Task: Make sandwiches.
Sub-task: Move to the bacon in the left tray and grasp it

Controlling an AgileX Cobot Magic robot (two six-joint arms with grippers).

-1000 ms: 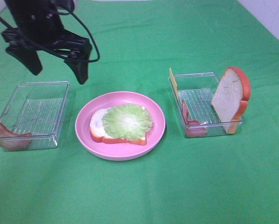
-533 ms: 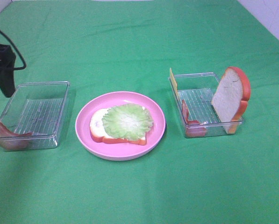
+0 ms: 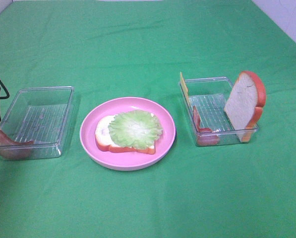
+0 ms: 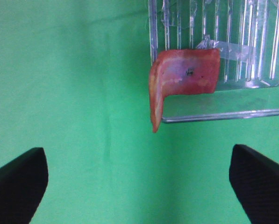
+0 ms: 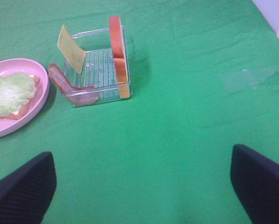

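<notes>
Left black pincer point(image 4: 139, 186): wide open, empty. Bent reddish-pink bacon strip point(image 4: 186, 77) hangs over corner of clear plastic box point(image 3: 38, 119), near, ~5 o'clock from pincer; long side runs ~10-to-4. Left arm's nearer. Right pincer point(image 5: 144, 186) wide too.

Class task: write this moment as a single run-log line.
stage: lettuce on bread on plate | left gripper: open, over bacon draped on left tray corner | right gripper: open, empty

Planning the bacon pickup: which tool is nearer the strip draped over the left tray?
Left. Left tool hangs by the strip; right tool is well back from the right tray.
</notes>
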